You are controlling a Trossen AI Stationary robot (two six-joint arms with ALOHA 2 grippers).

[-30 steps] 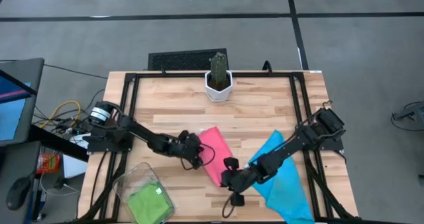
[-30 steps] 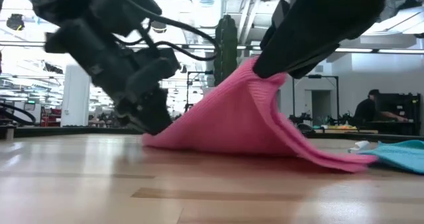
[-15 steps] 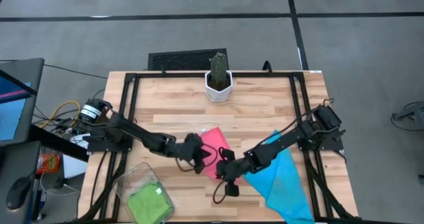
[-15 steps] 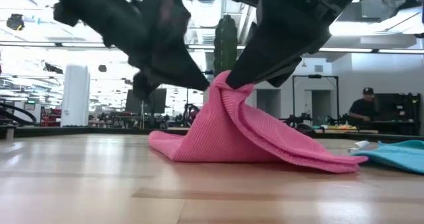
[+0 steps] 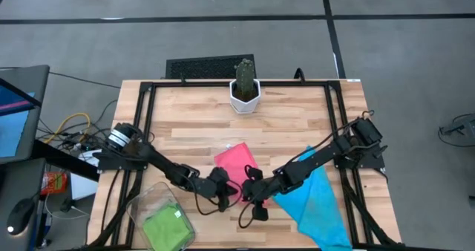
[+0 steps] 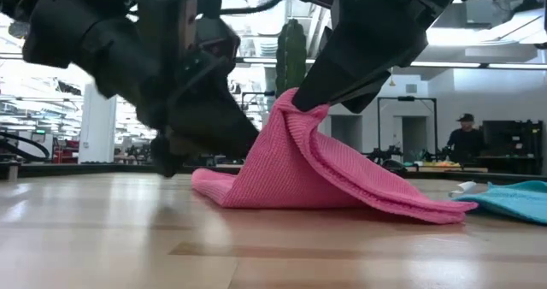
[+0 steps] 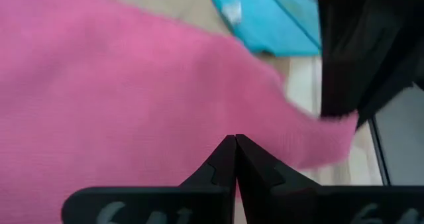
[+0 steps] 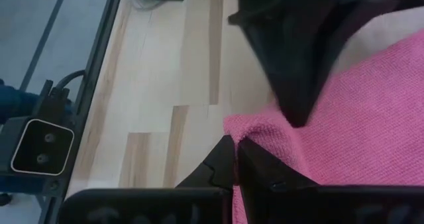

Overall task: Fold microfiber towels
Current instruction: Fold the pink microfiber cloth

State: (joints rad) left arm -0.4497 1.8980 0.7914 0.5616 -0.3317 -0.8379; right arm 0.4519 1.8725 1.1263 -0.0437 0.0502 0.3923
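Note:
A hot pink microfiber towel (image 5: 235,163) lies in the middle of the table, with one corner raised into a peak (image 6: 295,105). My right gripper (image 8: 235,144) is shut on that corner; in the high view it (image 5: 247,188) is at the towel's near end. My left gripper (image 7: 235,141) is shut and points at the pink cloth just left of there (image 5: 226,190). A sky blue towel (image 5: 319,199) lies flat at the near right. A light green towel (image 5: 165,225) sits in the clear bin. My right gripper pinches the pink towel's raised corner (image 8: 246,128) between its two fingers, slanting down from the table's right. That corner stands lifted, and the rest drapes down onto the table (image 6: 342,191). My left gripper's shut fingertips are right at the pink cloth; I cannot tell whether they touch it.
A potted cactus (image 5: 244,87) stands at the far middle. The clear plastic bin (image 5: 148,195) is at the near left corner. A black frame (image 5: 145,110) runs around the table's edges. People show in the room beyond the table (image 6: 466,139).
My left gripper has gone from the towel's left edge toward the near edge, tipping up to point more level, and stands close beside the right gripper. My right gripper carried the pink corner toward the table's left, then kept still. The towel's near part is bunched up under the raised corner.

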